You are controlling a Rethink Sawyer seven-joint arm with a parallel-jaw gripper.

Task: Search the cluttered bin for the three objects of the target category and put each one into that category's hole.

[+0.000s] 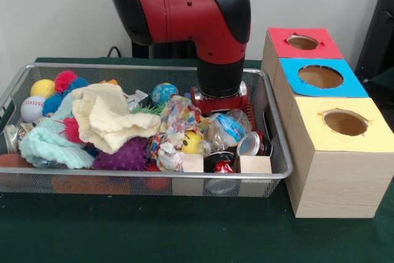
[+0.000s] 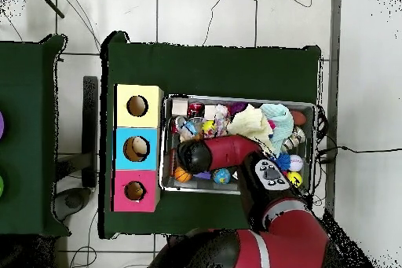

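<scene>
My gripper [image 1: 220, 103] is lowered into the right rear part of the wire bin [image 1: 278, 152], and only its red body shows behind a crushed plastic bottle [image 1: 226, 130] with a blue label. In the overhead view the arm [image 2: 212, 155] covers it. Beside the bottle lie a silver can [image 1: 250, 144], a red and black can [image 1: 223, 165], two wooden blocks [image 1: 254, 164] and a yellow ball [image 1: 191, 143]. The wooden box has a red hole [image 1: 302, 42], a blue hole [image 1: 320, 77] and a yellow hole [image 1: 345, 122].
A cream cloth [image 1: 109, 115] and a teal cloth [image 1: 49, 146] cover the bin's left half. Around them lie a purple spiky ball [image 1: 123, 157], a baseball [image 1: 31, 108], a yellow ball [image 1: 42, 87], a pink spiky ball [image 1: 64, 80], a blue patterned ball [image 1: 163, 93] and a multicoloured crumpled cloth or wrapper.
</scene>
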